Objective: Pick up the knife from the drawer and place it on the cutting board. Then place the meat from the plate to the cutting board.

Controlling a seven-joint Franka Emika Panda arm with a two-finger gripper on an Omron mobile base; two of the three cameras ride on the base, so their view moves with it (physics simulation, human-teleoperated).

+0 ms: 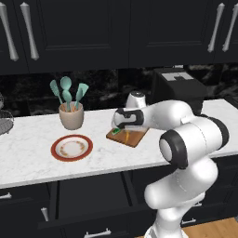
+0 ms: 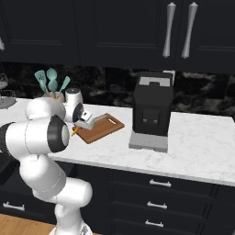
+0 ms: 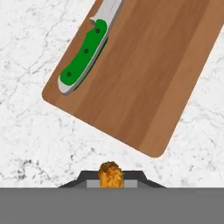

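Note:
The brown cutting board [image 3: 144, 78] lies on the marble counter, also seen from the base [image 1: 135, 137] [image 2: 103, 126]. The knife [image 3: 85, 54] with its green handle rests along the board's edge [image 1: 115, 132]. My gripper [image 3: 110, 180] hangs over the counter just off the board's near corner, shut on the small orange-brown meat [image 3: 110, 173]. The meat [image 2: 73, 131] dangles below the hand [image 1: 125, 135]. The red-rimmed plate [image 1: 71, 148] sits bare to the left of the board. Below the counter the black drawer [image 1: 88, 193] stands pulled open.
A beige cup of teal spatulas [image 1: 71, 115] stands behind the plate. A black coffee machine [image 2: 151, 114] sits right of the board. A wire basket [image 1: 3, 118] is at the far left. Black cupboard doors hang above the counter.

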